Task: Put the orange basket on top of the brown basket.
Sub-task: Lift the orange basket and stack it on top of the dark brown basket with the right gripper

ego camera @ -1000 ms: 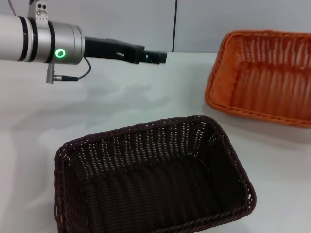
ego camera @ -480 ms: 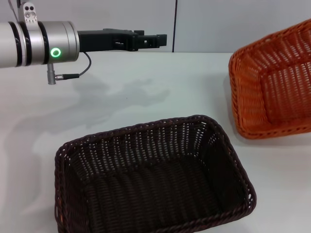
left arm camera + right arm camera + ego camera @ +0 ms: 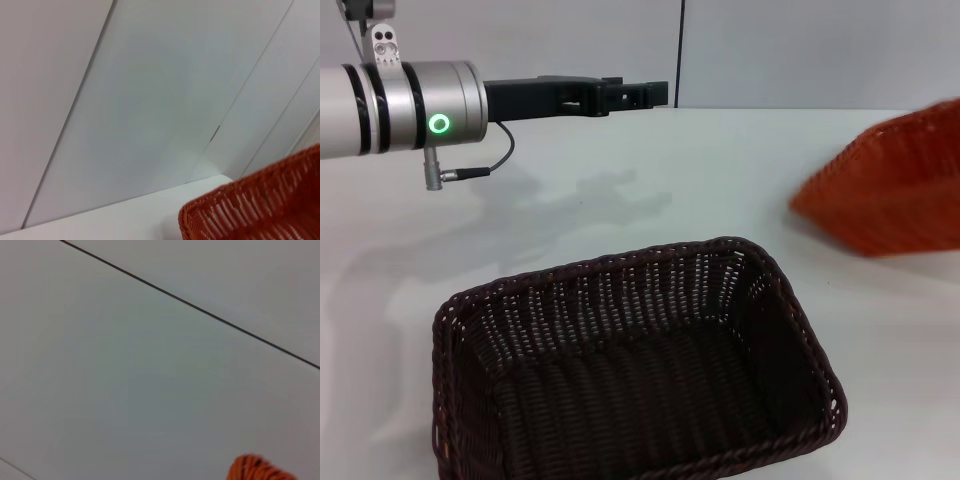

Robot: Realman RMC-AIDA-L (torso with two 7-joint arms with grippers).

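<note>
The brown basket (image 3: pixel 620 298) stands empty on the white table at the front middle. The orange basket (image 3: pixel 895 192) is at the right edge of the head view, tipped up on end and blurred, with its inside and an outer side showing and part of it out of frame. Its rim also shows in the left wrist view (image 3: pixel 260 205), and a small piece of it shows in the right wrist view (image 3: pixel 255 469). My left gripper (image 3: pixel 655 95) reaches out from the upper left, above the table's back and well apart from both baskets. My right gripper is out of view.
The white table (image 3: pixel 720 170) runs back to a grey panelled wall (image 3: pixel 800 50). The left arm's silver wrist with a green light (image 3: pixel 440 124) and a dangling cable hangs over the back left of the table.
The orange basket has tipped up from lying flat and moved further to the right edge. The left arm has risen slightly and its gripper points level.
</note>
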